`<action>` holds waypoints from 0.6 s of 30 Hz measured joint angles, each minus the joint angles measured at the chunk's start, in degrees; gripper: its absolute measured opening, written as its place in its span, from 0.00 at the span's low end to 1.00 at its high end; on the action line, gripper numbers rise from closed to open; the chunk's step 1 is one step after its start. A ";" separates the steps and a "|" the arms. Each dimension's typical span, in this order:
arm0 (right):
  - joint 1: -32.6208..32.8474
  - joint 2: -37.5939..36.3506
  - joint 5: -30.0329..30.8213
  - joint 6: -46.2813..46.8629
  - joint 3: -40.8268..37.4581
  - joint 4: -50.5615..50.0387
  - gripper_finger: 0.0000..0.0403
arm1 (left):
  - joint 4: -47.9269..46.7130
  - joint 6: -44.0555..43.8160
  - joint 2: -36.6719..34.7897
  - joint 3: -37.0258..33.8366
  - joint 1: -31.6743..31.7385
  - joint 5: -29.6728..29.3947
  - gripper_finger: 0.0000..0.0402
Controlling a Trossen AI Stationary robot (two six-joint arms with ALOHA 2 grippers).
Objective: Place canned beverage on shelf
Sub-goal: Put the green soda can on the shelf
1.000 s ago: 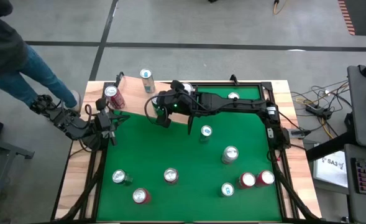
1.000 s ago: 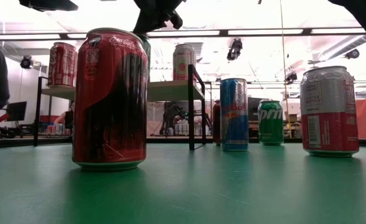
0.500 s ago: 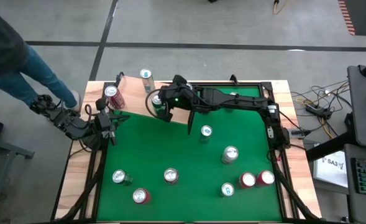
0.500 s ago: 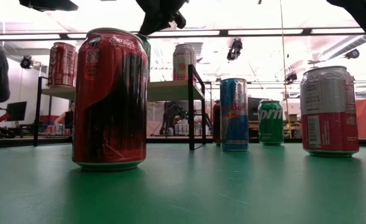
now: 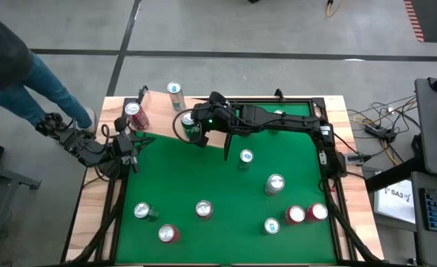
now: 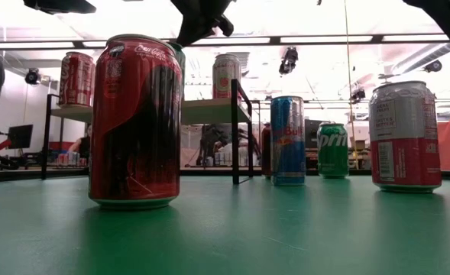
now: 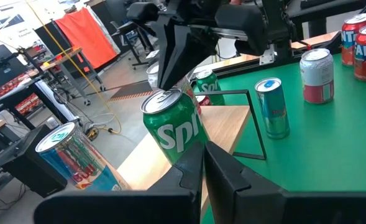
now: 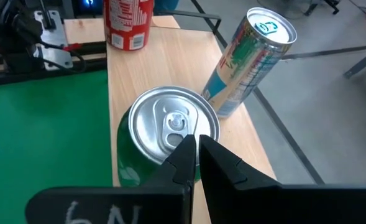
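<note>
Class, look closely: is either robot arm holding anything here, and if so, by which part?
The right gripper is shut but empty, above the green Sprite can standing on the pale wooden shelf. The left gripper holds nothing.

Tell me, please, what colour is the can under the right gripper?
Green, a Sprite can; the left wrist view shows it best.

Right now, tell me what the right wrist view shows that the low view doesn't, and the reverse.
Only the right wrist view shows the lid of the green can standing on the shelf. Only the low view shows the table cans: the Coca-Cola can, the blue can and the Sprite can. Both show the shelf with a red can.
</note>
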 joint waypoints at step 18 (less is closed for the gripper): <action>1.55 -7.61 -0.02 -1.15 -0.10 -6.00 0.03 | 7.01 0.87 5.21 -0.02 0.48 0.49 0.00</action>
